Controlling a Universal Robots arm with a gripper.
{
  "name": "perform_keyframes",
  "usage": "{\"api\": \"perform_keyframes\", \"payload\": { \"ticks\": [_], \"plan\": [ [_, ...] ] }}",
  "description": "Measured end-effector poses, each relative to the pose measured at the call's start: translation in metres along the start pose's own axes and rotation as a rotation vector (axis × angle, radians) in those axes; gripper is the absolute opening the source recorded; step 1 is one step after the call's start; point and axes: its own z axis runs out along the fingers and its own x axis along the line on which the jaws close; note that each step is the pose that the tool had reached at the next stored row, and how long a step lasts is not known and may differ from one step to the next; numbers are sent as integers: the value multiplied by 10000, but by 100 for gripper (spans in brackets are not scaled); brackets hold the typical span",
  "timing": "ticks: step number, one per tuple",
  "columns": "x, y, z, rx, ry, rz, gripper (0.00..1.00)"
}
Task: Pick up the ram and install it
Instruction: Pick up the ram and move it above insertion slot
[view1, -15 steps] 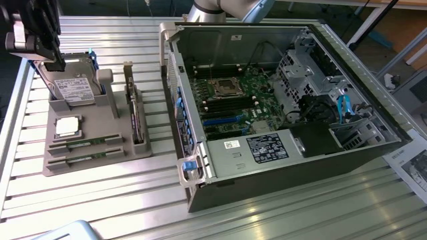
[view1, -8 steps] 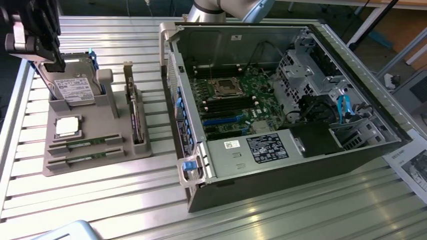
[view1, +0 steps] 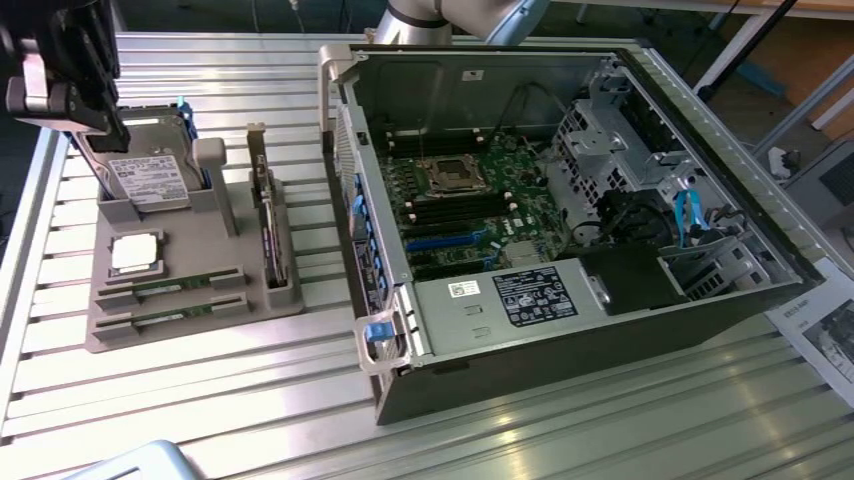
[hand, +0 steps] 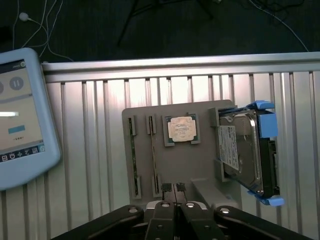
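Ribbed aluminium surface (view1: 200, 400) carries a grey fixture tray (view1: 200, 250). Beside the tray is an open computer case (view1: 561, 350) lying on its side, with the motherboard (view1: 467, 200) exposed.

My hand (hand: 174, 191) hangs above the tray, over its middle. Fingers are pressed together with nothing between them.

The ram (view1: 167, 284) is two thin green sticks, each on edge in its own slot. The slots run parallel at the tray end away from the hard drive. The sticks are well apart from my fingertips and not touched.

A square silver processor (hand: 181, 129) lies flat in its pocket, between the ram and the hard drive. The hard drive has a white label and blue side rails, stands tilted in its cradle, and is farther from my hand than the processor.

An expansion card (view1: 274, 230) stands on edge along the tray side that faces the case.

A tablet (hand: 20, 115) with a lit screen lies on the surface beside the tray, off the end that holds the ram.
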Motion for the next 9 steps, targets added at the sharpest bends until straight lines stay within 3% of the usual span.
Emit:
{"api": "perform_keyframes", "payload": {
  "ticks": [9],
  "plan": [
    [124, -6, -3, 2, 43, -2, 10]
  ]
}}
